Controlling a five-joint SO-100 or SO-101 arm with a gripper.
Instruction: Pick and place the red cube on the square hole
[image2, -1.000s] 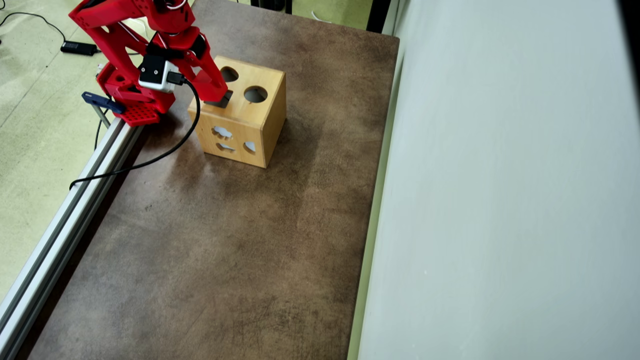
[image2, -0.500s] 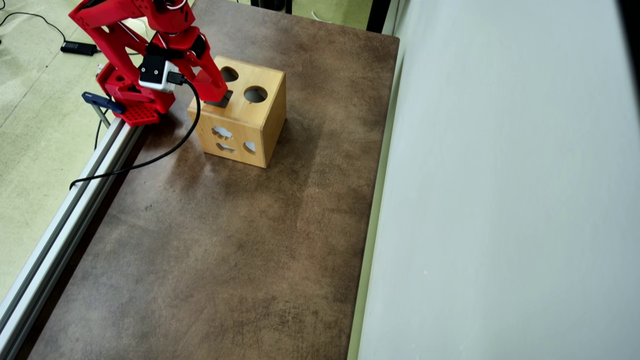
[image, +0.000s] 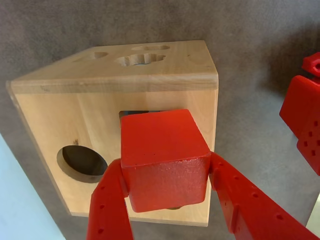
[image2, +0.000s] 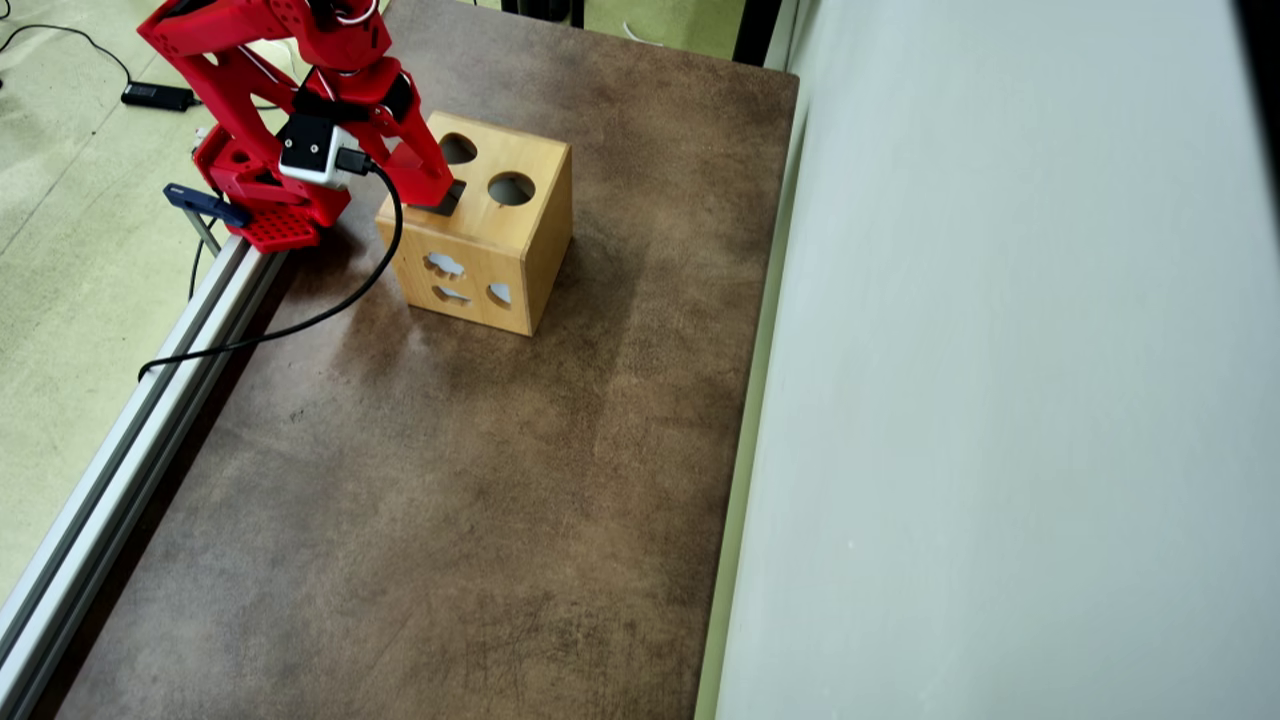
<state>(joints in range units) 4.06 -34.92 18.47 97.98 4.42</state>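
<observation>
Gripping the red cube (image: 165, 160) from both sides, the fingers (image: 165, 200) hold it over the wooden box's (image2: 520, 240) square hole (image2: 447, 200); mottled brown worktop (image2: 450, 500) beneath, pale wall (image2: 1000, 400) beside.

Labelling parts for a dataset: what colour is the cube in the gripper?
Red, matte and plain: the cube, seen best in the wrist view.

Soft even light falling across both views; wooden box (image2: 480, 235) casting faint shadow rightward; wrist view staying sharp, no glare.
</observation>
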